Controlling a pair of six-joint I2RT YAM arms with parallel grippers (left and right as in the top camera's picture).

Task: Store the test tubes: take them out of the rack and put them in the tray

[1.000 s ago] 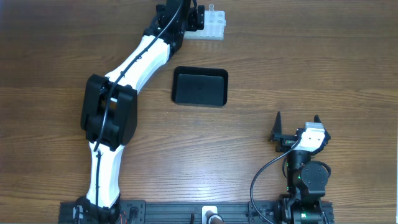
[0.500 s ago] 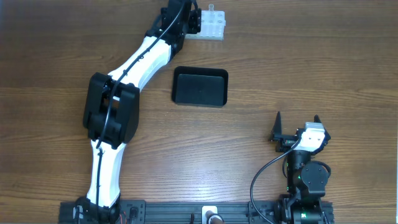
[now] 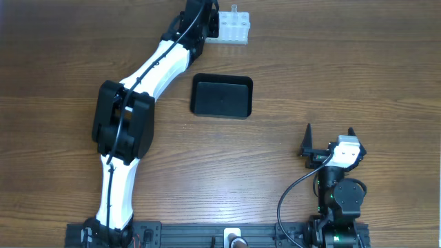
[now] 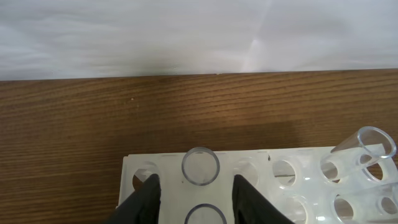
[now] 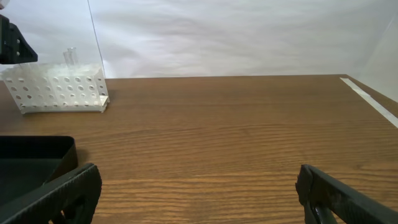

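A clear plastic rack stands at the far edge of the table. My left gripper is over its left end, closing. In the left wrist view its fingers straddle one clear test tube standing in the rack, with small gaps on both sides. A second tube mouth lies just behind it, and another tube leans at the rack's other end. The black tray lies in front of the rack with nothing in it. My right gripper rests open near its base, far from both.
From the right wrist view, the rack with a tube sticking up and the tray's corner sit far off across bare wooden table. A white wall backs the table's far edge.
My left gripper has begun closing over the rack's left end. The right arm has kept still.
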